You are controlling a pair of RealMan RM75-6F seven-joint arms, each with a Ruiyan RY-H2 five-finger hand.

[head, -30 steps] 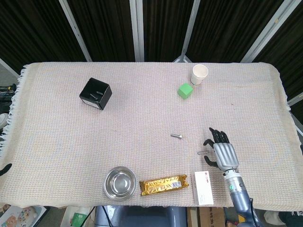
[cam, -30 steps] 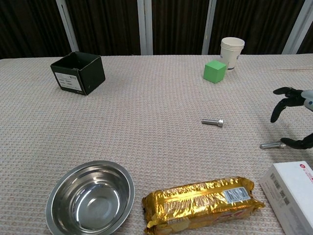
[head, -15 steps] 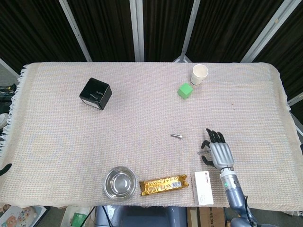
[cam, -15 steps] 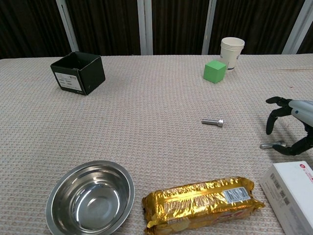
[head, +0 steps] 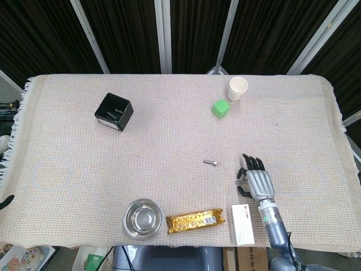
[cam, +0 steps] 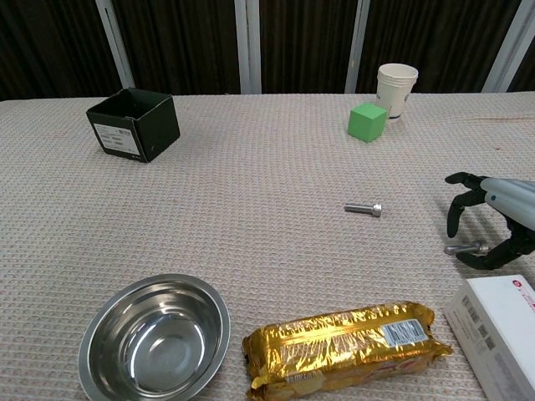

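The right hand [cam: 493, 221] is hovering low over a small silver bolt [cam: 466, 247] lying on the beige woven tablecloth [head: 169, 141], fingers spread and arched around it — nothing held, thumb curling beneath so the bolt sits inside the grasp. A second silver bolt [cam: 363, 208] is lying apart — toward the middle.

right hand [cam: 499, 219] over bolt [cam: 466, 248], fingers [cam: 456, 219] spread
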